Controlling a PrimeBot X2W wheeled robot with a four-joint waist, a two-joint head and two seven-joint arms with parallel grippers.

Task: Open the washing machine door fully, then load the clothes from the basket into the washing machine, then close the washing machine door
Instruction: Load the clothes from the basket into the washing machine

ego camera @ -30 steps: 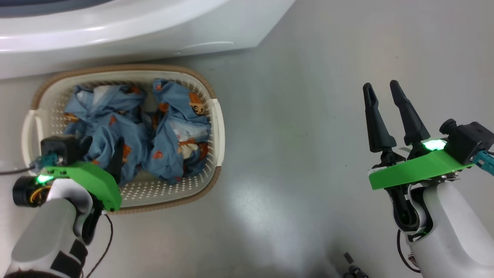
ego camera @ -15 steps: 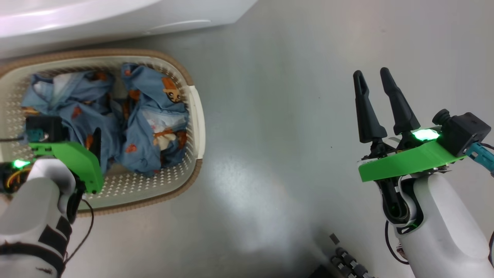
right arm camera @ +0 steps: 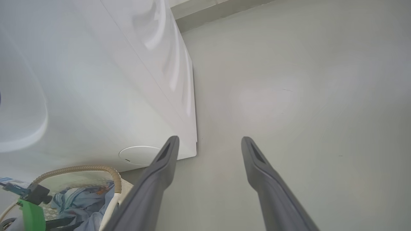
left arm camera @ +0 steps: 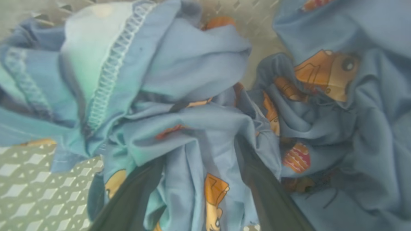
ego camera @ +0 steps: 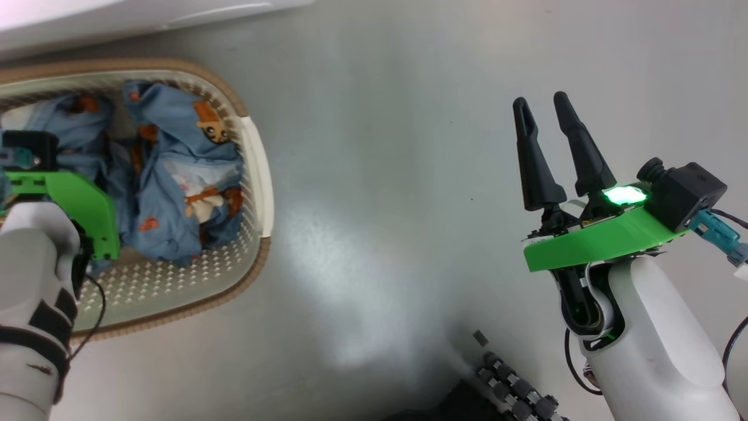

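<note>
Arms, two. Left arm: pale forearm rises along the lower left edge of the head view, with the wrist bent down into the basket. Its green wrist plate covers the fingers from above. Left gripper, wrist view: both dark fingers are spread wide and just above the clothes, with a loose blue fold lying between them. Right gripper: held over bare floor, well to the right of the basket, fingers pointing up the head view, spread wide, empty.

Task's things. Clothes: crumpled blue fabric with orange-brown figures, heaped inside the basket. Basket: cream, perforated, with a brown rim and a white side handle. It stands on the floor just in front of the washing machine, near its lower corner. Washing machine: glossy white front, with a small round cover low beside that corner.

Surface and room. Floor: smooth pale grey with a soft patch of glare. A pale skirting strip runs where it meets the wall behind the machine.

Hidden or unclear. Basket: left part is cut by the head view's edge and covered by the left arm. Machine: cut off by the top edge of the head view. Number of garments: cannot tell from the heap. Dark ribbed part at the head view's bottom edge: cannot be identified.
</note>
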